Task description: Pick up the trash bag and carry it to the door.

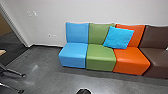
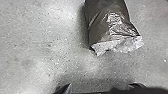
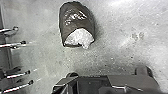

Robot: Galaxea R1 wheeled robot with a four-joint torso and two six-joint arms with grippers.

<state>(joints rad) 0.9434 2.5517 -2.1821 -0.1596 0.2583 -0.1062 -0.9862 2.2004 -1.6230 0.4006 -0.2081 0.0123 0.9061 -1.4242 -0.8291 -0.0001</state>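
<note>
On a speckled grey floor (image 2: pixel 30 57) lies the trash bag (image 2: pixel 107 22), a bulky, dark, shiny bundle with pale, crumpled material showing at one end. Both wrist views look down on it. The left claw (image 2: pixel 100 88) is spread wide, its two tips well apart, with nothing between them; the bag is near but apart from it. How far open the right claw (image 3: pixel 96 87) is, I cannot tell; the bag lies clear of it on the floor. Slim, shiny legs (image 3: pixel 15 45) with dark ends reach across the floor on one side of the bag, apart from it.

In the head view, four padded seats stand side by side along a pale wall (image 1: pixel 50 17): from left to right a blue seat (image 1: pixel 73 55), a green seat (image 1: pixel 100 60), an orange seat (image 1: pixel 130 62) and a brown seat (image 1: pixel 156 60). A bright blue cushion (image 1: pixel 118 37) leans at a tilt across the green and orange backrests. At far left, a doorway (image 1: pixel 12 23) opens beside the wall.
</note>
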